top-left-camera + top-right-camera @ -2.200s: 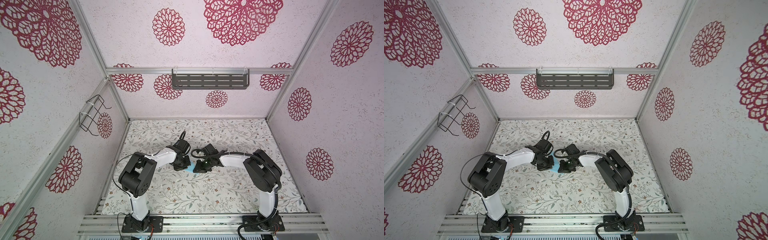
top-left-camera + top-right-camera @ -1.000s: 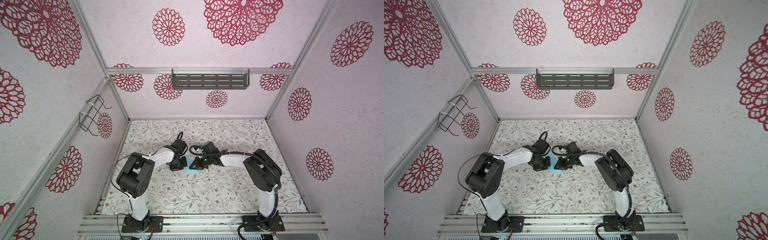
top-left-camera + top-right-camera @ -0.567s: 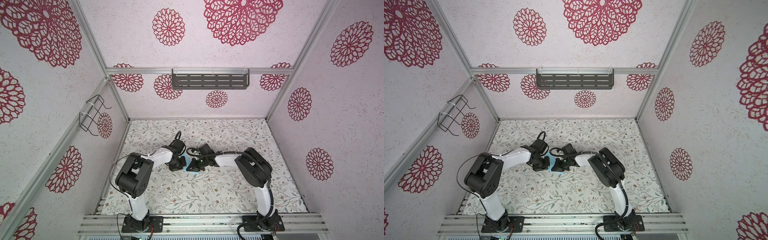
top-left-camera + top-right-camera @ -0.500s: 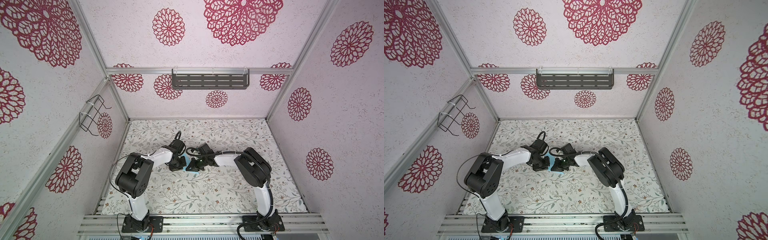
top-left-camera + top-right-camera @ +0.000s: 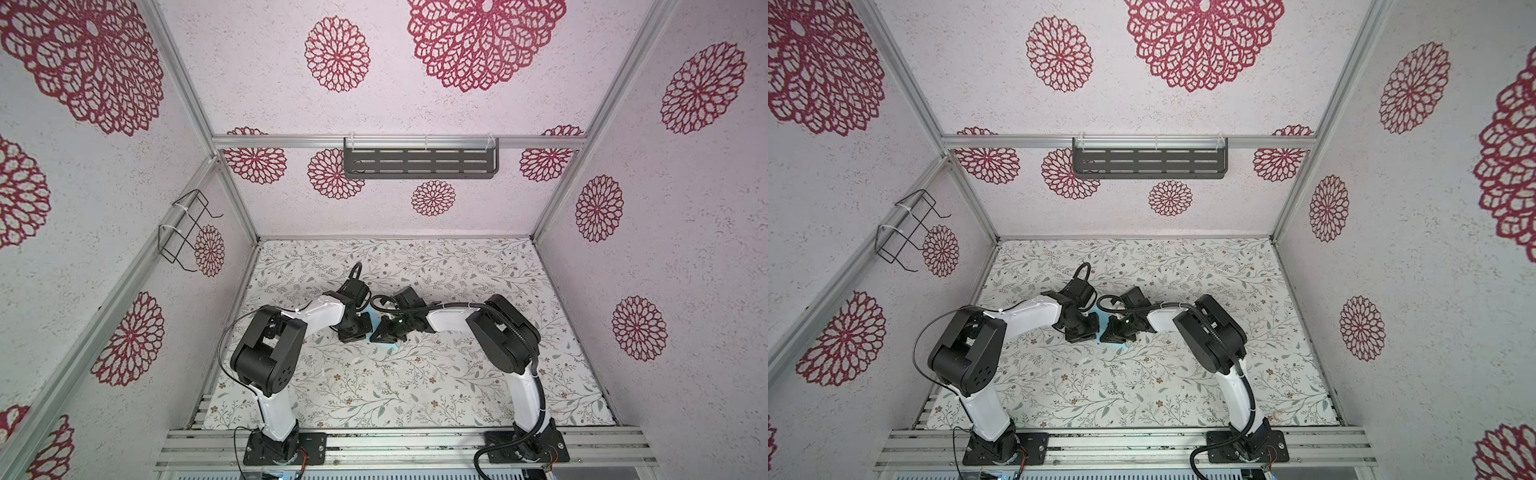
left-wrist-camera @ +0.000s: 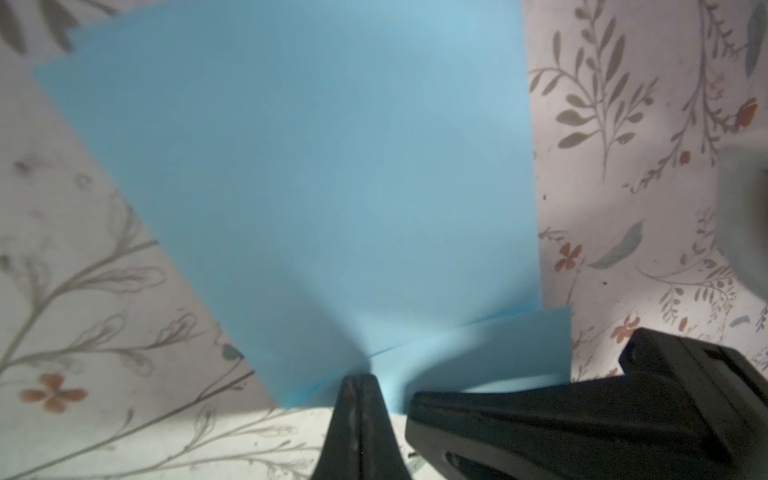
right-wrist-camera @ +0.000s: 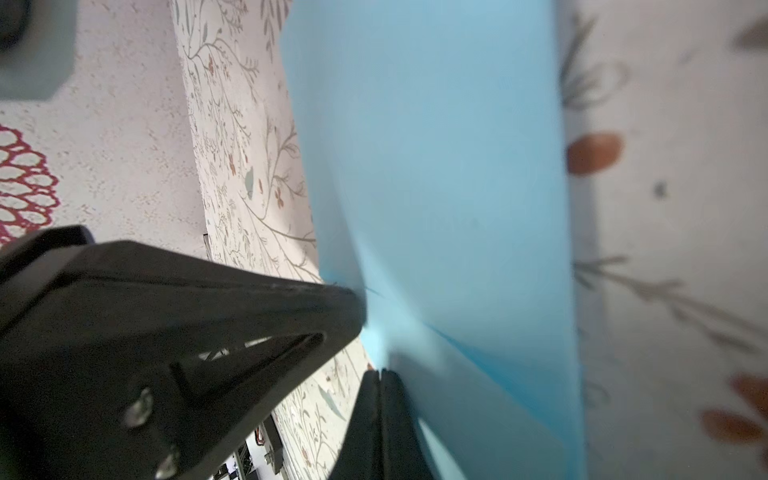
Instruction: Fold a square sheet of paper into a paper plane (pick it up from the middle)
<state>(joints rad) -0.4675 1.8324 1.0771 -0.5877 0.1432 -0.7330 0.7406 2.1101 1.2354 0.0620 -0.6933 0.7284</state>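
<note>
The square sheet of paper (image 5: 374,323) (image 5: 1097,321) is light blue and shows only as a sliver between the two grippers near the middle of the table. My left gripper (image 5: 366,330) (image 6: 356,379) is shut, its tips pinching the paper (image 6: 316,174) at one edge, and the sheet splays out from the pinch in two flaps. My right gripper (image 5: 379,334) (image 7: 380,372) is shut on the paper (image 7: 436,166) close by. The two sets of tips almost touch. No paper plane shape shows.
The table (image 5: 415,386) has a floral cover and is walled on three sides. A dark slotted shelf (image 5: 419,162) hangs on the back wall and a wire basket (image 5: 185,232) on the left wall. An aluminium rail (image 5: 395,440) runs along the front edge.
Both grippers and the paper between them have shifted a little to the left. The right arm's elbow has swung in toward the middle. The left gripper has stayed shut, and the right one has closed.
</note>
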